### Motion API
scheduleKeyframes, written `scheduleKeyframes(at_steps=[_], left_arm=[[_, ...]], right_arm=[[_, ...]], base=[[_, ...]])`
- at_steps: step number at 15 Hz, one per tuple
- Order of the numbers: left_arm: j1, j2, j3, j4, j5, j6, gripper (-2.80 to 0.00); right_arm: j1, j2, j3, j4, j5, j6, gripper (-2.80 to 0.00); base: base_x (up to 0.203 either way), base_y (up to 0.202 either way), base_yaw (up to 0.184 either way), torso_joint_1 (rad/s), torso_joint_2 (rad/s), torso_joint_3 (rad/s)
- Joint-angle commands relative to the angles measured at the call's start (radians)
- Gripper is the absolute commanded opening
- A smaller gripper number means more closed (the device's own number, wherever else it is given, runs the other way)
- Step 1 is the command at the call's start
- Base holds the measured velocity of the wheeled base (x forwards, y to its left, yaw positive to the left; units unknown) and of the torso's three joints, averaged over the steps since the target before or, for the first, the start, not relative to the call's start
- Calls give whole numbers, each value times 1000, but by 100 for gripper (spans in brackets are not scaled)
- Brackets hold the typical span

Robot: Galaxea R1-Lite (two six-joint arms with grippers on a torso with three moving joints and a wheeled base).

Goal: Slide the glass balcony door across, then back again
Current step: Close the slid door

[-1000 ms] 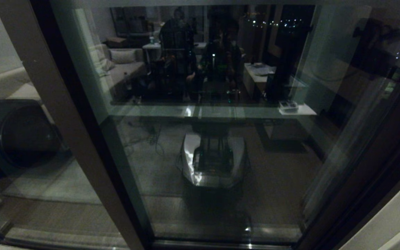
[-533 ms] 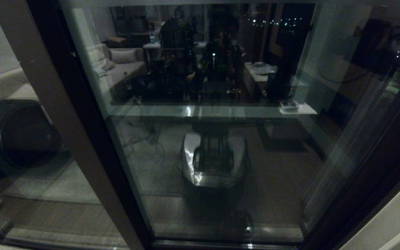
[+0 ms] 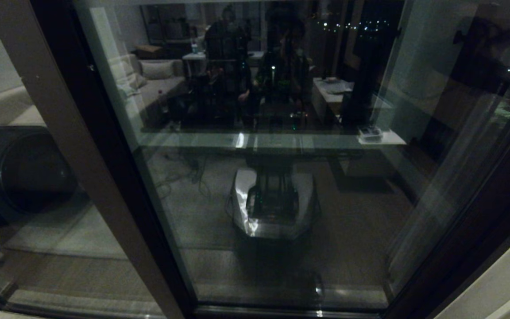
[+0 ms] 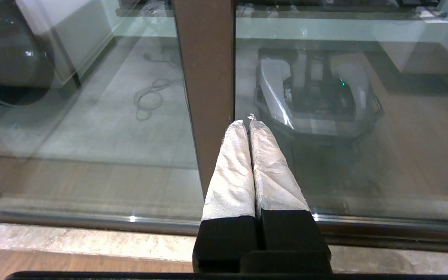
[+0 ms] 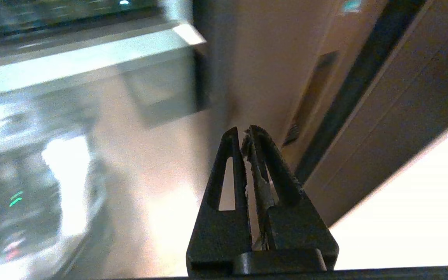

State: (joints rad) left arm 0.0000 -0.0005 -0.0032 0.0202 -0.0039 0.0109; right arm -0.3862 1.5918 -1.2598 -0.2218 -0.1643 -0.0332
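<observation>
We face the glass balcony door [image 3: 272,177], which fills the head view between its brown stiles. Our right gripper [image 5: 246,134], jaws pressed together and empty, points toward the recessed slot handle [image 5: 311,93], probably so the tips can hook it. Our left gripper [image 4: 246,123], jaws likewise closed, waits beside the middle stile [image 4: 204,58].

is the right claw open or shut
Shut. In the right wrist view the right claw has its two fingers pressed together at the tips, holding nothing, near the door.
</observation>
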Motion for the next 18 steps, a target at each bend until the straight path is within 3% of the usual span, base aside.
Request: scheduleKeyframes(at_steps=[1, 3, 5, 9, 13, 16, 18], left_arm=[[0, -1, 0, 1, -1, 0, -280], [0, -1, 0, 1, 1, 0, -280], [0, -1, 0, 0, -1, 0, -280], [0, -1, 0, 0, -1, 0, -280], [0, -1, 0, 0, 0, 0, -280], [0, -1, 0, 1, -1, 0, -280], [0, -1, 0, 0, 1, 0, -280]], right_arm=[[-1, -135, 33, 21, 119, 17, -280], [-3, -224, 54, 79, 323, 78, -280], [-12, -268, 69, 171, 468, 115, -280], [-17, -375, 193, 174, 661, 118, -280], [-14, -629, 345, 186, 849, 131, -280], [9, -858, 435, 220, 1021, 234, -280], [66, -969, 453, 274, 1076, 283, -280]], base=[[0, 0, 0, 0, 0, 0], [0, 0, 0, 0, 0, 0], [0, 0, 0, 0, 0, 0], [0, 0, 0, 0, 0, 0], [0, 0, 0, 0, 0, 0], [0, 0, 0, 0, 0, 0], [0, 0, 0, 0, 0, 0]])
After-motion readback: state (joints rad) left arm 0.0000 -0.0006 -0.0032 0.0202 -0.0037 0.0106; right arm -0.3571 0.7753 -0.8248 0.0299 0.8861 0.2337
